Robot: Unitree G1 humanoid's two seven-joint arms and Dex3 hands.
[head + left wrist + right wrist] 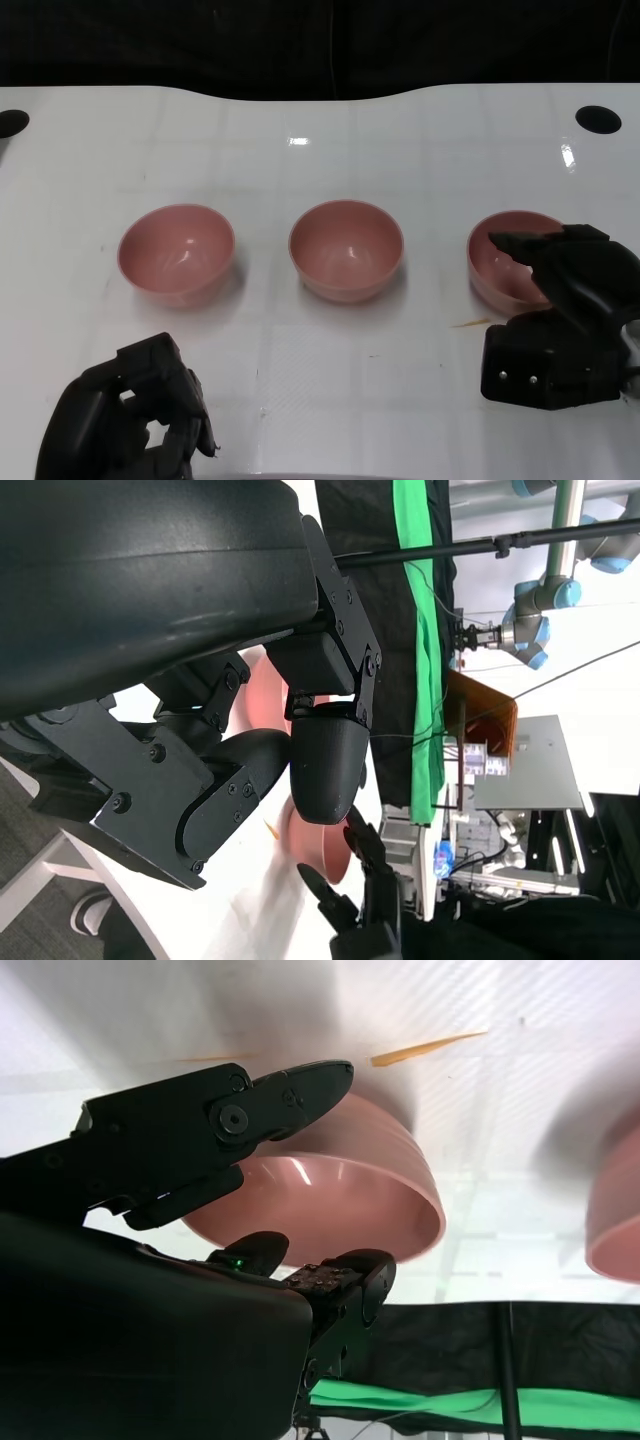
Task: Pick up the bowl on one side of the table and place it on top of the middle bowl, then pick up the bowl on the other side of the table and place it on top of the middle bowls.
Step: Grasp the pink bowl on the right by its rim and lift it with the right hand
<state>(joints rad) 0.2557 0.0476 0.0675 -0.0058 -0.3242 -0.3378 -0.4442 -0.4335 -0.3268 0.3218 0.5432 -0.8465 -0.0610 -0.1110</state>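
Three pink bowls stand in a row on the white table (pixel 320 380): the left bowl (pixel 177 250), the middle bowl (pixel 346 248) and the right bowl (pixel 500 262). My right hand (pixel 560 310) reaches over the right bowl's near rim and covers part of it. In the right wrist view the fingers (pixel 250 1110) lie on either side of the right bowl's (pixel 330 1190) wall, still apart. The bowl sits on the table. My left hand (pixel 125 415) hovers above the table at the near left, fingers curled in on nothing, well short of the left bowl.
Round black holes (pixel 598 118) mark the table's far corners. A small yellowish streak (pixel 470 322) lies just left of my right hand. The right wrist view shows the middle bowl's (pixel 615 1210) side. Past the table's far edge it is dark.
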